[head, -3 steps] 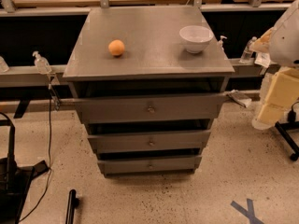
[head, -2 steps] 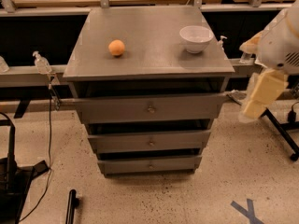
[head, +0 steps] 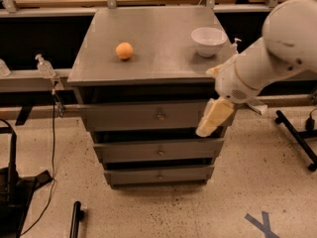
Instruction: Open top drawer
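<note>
The top drawer (head: pixel 133 116) is the widest grey front of the cabinet, with a small round metal knob (head: pixel 160 116) at its centre. A dark gap shows between it and the cabinet top. My gripper (head: pixel 213 119), cream-coloured, hangs from the white arm (head: pixel 277 48) that reaches in from the right. It sits in front of the right end of the top drawer front, to the right of the knob and apart from it. It covers the drawer's right end.
An orange (head: pixel 124 50) and a white bowl (head: pixel 208 40) sit on the cabinet top (head: pixel 158 58). Two narrower drawers (head: pixel 129 151) lie below. A sanitizer bottle (head: pixel 44 66) hangs at left. Black stand legs (head: pixel 297 138) are at right, black gear (head: pixel 12 197) at lower left.
My arm has swung left and forward from the right edge. The gripper has moved from beside the cabinet to in front of the top drawer's right end. The drawer has not moved.
</note>
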### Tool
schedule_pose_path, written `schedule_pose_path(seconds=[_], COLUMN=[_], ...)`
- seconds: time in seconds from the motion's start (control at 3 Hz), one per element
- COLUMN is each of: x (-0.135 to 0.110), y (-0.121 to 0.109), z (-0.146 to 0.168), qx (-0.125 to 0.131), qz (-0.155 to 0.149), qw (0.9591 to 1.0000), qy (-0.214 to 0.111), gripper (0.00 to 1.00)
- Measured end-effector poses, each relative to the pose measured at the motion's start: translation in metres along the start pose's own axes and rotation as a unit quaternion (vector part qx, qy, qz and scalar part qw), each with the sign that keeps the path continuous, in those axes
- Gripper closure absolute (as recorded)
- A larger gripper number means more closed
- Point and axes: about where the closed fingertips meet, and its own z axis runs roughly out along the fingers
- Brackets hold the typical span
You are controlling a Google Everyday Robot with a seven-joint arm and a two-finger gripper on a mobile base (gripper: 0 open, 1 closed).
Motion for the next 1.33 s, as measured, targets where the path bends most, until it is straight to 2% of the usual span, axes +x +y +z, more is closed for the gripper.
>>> schedule_pose_path(seconds=[0.33, 0.67, 1.0, 1.33], x=[-0.014, -0.01, -0.021, -0.012], y=[-0.016, -0.01, -0.01, 0.002], z=[0.007, 0.003, 0.028, 0.07], qx=[0.033, 0.022, 0.013, 0.01], qz=[-0.003, -0.004, -0.013, -0.012], qw=[0.9992, 0.9997, 0.9991, 0.9984], qy=[-0.021, -0.013, -0.039, -0.055], gripper=[0.0, 0.0, 0.0, 0.0])
